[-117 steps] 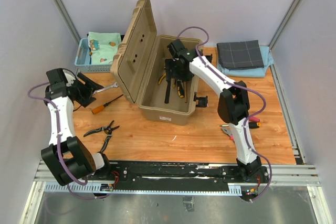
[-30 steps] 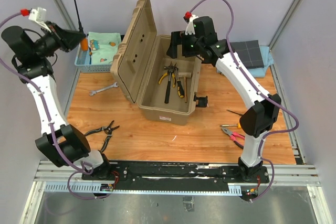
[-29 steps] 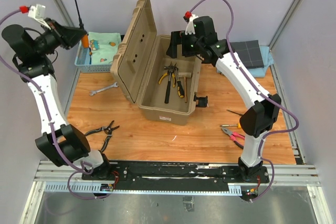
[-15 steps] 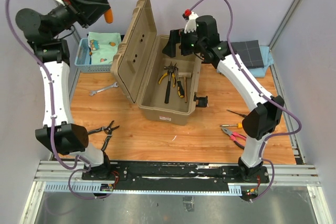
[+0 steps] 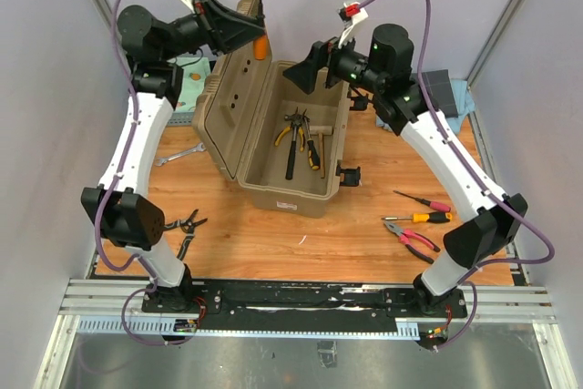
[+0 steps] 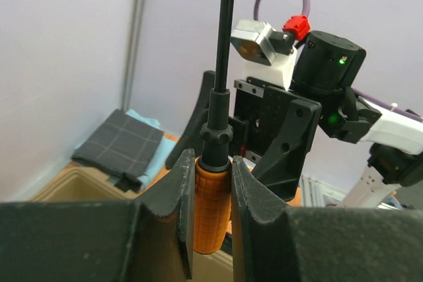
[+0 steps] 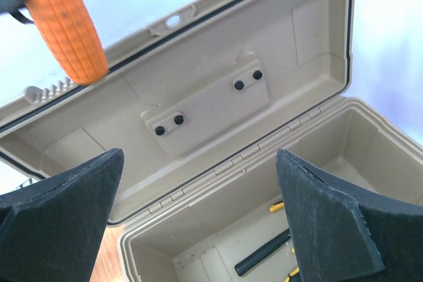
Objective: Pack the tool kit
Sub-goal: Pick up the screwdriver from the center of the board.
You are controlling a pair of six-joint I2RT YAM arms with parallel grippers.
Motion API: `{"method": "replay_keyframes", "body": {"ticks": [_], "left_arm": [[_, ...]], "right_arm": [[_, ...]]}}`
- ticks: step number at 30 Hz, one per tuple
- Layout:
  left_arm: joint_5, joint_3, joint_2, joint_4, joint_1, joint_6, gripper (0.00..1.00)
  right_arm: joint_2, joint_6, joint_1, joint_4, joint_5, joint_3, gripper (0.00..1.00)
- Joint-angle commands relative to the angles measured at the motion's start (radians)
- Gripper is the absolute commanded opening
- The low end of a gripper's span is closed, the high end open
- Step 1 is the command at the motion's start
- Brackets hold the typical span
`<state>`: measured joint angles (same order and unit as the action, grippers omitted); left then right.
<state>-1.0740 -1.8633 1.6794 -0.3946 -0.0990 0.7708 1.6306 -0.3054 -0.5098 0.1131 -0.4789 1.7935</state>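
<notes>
The tan tool kit box (image 5: 287, 199) stands open mid-table, its lid (image 5: 228, 97) raised on the left. Yellow-handled pliers and dark-handled tools (image 5: 299, 141) lie inside. My left gripper (image 5: 258, 40) is high above the lid's top edge, shut on the orange handle of a screwdriver (image 5: 262, 46) whose black shaft points straight up. In the left wrist view the two fingers (image 6: 248, 189) clamp the handle (image 6: 211, 212). My right gripper (image 5: 308, 66) hovers open over the box's back, facing the screwdriver. Its view shows the orange handle (image 7: 63, 24) upper left and the lid's inside (image 7: 211, 97).
Red-handled pliers (image 5: 412, 236) and two screwdrivers (image 5: 428, 209) lie on the wood at the right. A wrench (image 5: 182, 154) and black pliers (image 5: 178, 225) lie at the left. A blue basket (image 5: 187, 75) sits back left, a grey folded cloth (image 5: 442, 88) back right.
My left arm has swung right and up, carrying the screwdriver from beside the basket to above the lid. The right gripper has lifted and turned toward it, staying open.
</notes>
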Motion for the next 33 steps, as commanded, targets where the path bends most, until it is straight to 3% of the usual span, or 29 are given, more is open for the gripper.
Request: {"method": "replay_keyframes", "body": {"ticks": [1, 8, 20, 33], "left_arm": [[0.03, 0.014, 0.004, -0.033, -0.071, -0.008, 0.0], [0.042, 0.052, 0.017, -0.033, -0.156, -0.036, 0.0], [0.049, 0.08, 0.023, 0.012, -0.181, -0.101, 0.0], [0.042, 0.083, 0.022, 0.012, -0.21, -0.102, 0.0]], "right_arm": [[-0.034, 0.013, 0.019, -0.108, -0.052, -0.031, 0.99], [-0.061, -0.017, 0.019, -0.188, -0.093, -0.076, 0.96], [-0.053, -0.097, 0.019, -0.277, -0.142, -0.096, 0.92], [-0.008, -0.127, 0.019, -0.286, -0.138, -0.07, 0.7]]}}
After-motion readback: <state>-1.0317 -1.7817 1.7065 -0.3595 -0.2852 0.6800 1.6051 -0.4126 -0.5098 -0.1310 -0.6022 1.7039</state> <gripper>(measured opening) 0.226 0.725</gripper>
